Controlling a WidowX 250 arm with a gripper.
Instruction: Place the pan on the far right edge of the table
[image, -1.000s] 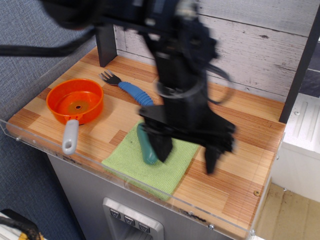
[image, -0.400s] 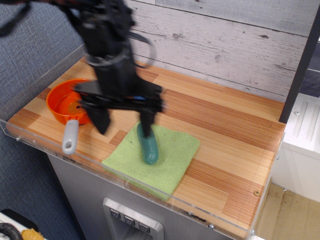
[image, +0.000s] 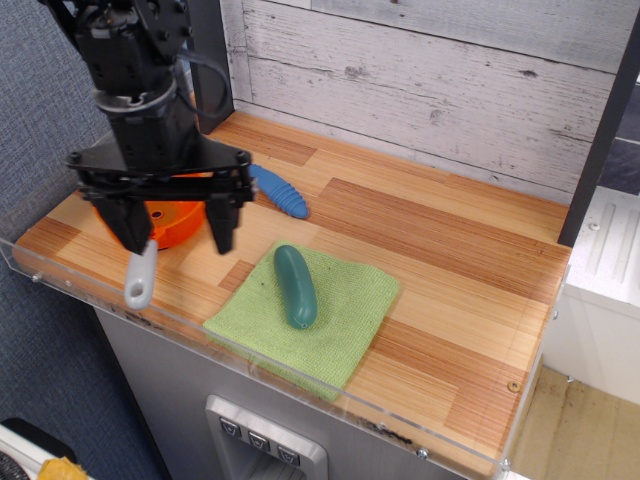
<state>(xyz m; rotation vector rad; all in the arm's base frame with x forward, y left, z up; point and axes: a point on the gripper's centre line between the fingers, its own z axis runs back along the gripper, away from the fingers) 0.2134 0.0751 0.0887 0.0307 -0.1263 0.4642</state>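
The orange pan (image: 172, 222) sits at the left end of the wood-plank table (image: 450, 250), mostly hidden behind my gripper; its light grey handle (image: 140, 279) points toward the front edge. My gripper (image: 176, 225) hangs over the pan with its two black fingers (image: 221, 220) spread wide, the left one by the pan's handle and the right one by the pan's right edge. It is open and holds nothing. I cannot tell its height above the pan.
A green cloth (image: 310, 312) lies at the front middle with a dark green cucumber-like toy (image: 295, 285) on it. The blue-handled fork (image: 279, 191) lies behind the pan. A clear acrylic rim (image: 250, 345) runs along the table's front. A dark post (image: 598, 130) stands at the right.
My arm has swept from the table's middle to the left, passing over the green cloth, and now hangs over the pan with its fingers still open. The pan and cloth have not moved.
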